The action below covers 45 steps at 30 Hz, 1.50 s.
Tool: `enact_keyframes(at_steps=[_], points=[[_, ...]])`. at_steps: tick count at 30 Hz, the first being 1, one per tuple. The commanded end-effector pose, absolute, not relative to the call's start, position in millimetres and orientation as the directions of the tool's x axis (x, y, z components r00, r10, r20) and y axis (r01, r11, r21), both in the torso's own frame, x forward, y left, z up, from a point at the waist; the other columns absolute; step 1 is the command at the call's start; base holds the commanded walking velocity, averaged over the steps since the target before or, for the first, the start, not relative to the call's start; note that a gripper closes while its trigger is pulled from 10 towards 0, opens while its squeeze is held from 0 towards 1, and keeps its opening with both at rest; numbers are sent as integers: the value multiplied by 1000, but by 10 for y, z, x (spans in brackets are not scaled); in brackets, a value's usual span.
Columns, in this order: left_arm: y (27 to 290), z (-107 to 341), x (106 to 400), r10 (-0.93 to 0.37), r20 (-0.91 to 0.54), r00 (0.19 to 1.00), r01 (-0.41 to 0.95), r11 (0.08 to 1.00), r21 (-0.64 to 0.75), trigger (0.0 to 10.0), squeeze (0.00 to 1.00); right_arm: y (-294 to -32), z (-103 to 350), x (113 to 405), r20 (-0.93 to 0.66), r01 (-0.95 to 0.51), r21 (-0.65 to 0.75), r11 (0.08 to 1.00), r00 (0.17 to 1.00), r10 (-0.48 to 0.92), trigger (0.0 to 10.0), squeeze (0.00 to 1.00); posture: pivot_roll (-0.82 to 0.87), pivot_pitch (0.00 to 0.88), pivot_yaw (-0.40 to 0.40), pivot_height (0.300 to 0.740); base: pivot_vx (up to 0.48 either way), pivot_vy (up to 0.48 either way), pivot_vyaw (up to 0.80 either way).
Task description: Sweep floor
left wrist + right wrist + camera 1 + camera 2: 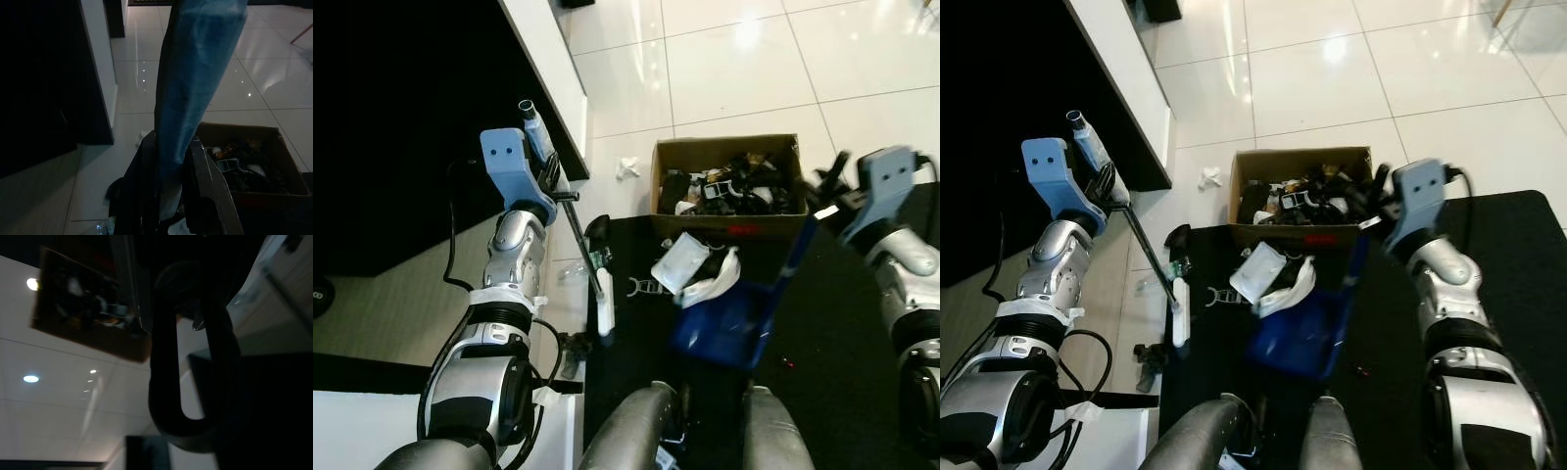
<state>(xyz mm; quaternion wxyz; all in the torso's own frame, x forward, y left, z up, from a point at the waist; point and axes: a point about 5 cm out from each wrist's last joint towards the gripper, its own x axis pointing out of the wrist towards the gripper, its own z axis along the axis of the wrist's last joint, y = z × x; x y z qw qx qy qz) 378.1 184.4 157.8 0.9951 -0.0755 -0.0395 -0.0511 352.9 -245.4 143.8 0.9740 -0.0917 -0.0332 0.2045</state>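
Left gripper (168,196) clamps broom handle (195,88) — bristles hidden.

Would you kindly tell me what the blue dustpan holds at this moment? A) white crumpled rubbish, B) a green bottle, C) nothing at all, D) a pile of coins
A, since white crumpled rubbish sits on the blue dustpan, which the right end effector holds tilted up beside the cardboard box, while the left end effector grips the broom handle.
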Motion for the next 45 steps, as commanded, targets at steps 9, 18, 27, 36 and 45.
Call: enact_keyframes(at_steps=[9,18,27,36,45], points=[[1890,1467,3727,-87,53,995,95,979,-179,10000,0,-2609,1440,3487,8,-296,-339,893,948,317,10000,0,15,289,208,740,0,0,0],[1878,1511,3757,-88,59,994,97,978,-185,10000,0,-3037,1544,3380,25,-92,-432,897,993,114,10000,0,3,288,207,740,0,0,0],[1852,1510,3758,-96,57,994,105,977,-185,10000,0,-3421,1560,3241,19,112,-439,891,993,-115,10000,0,5,283,213,740,0,0,0],[1845,1528,3768,-103,58,993,112,977,-182,10000,0,-3513,1618,3230,33,177,-465,868,983,-183,10000,0,9,284,218,740,0,0,0],[1866,1514,3750,-104,54,993,112,978,-176,10000,0,-3327,1764,3374,78,77,-428,900,996,-49,10000,0,26,291,226,740,0,0,0]])
